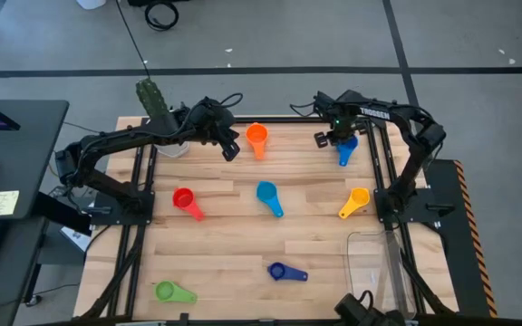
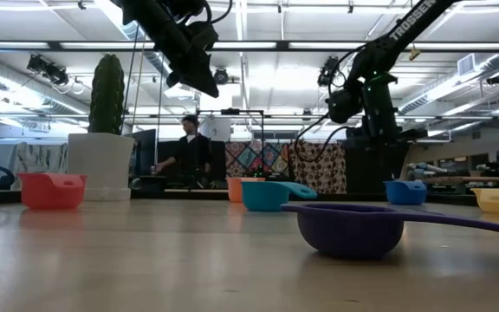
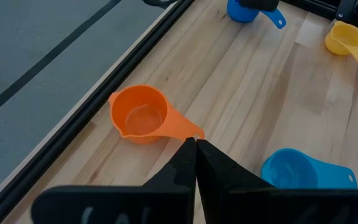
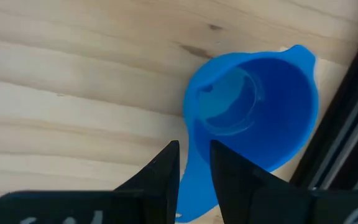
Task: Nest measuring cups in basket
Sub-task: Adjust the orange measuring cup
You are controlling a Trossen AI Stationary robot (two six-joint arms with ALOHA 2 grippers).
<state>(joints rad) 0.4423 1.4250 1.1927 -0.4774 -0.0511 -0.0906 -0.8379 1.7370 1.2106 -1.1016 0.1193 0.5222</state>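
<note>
Closest to the counter's near edge lie the green measuring cup (image 1: 163,291), by the near left corner, and the dark blue measuring cup (image 1: 277,270), about midway along that edge with its handle pointing toward the right edge. The basket (image 1: 370,263), a clear bin, stands at the near right corner with no cup visible in it.

Across the middle of the counter (image 1: 234,231) three cups lie well apart in a row. The red measuring cup (image 1: 183,198) is toward the left edge, the light blue measuring cup (image 1: 266,193) is in the centre, and the yellow measuring cup (image 1: 358,197) is toward the right edge.

Nearer the far edge, the orange measuring cup (image 1: 257,136) rests upright on the wood. The left gripper (image 3: 195,142) hangs in the air just beside it. Its fingers (image 3: 219,171) are pressed together on nothing, their tips pointing at the end of the orange handle.

By the far right corner the blue measuring cup (image 4: 253,109) sits on the counter close to the right edge's dark rail. The right gripper (image 4: 194,146) hovers above its handle. The fingers (image 4: 160,171) stand slightly apart and clamp nothing, and the handle shows through the gap between them.

At the far left corner stands a white pot (image 2: 100,165) with a tall cactus (image 2: 106,94). Beyond the counter, a person (image 2: 189,152) is in the room.
</note>
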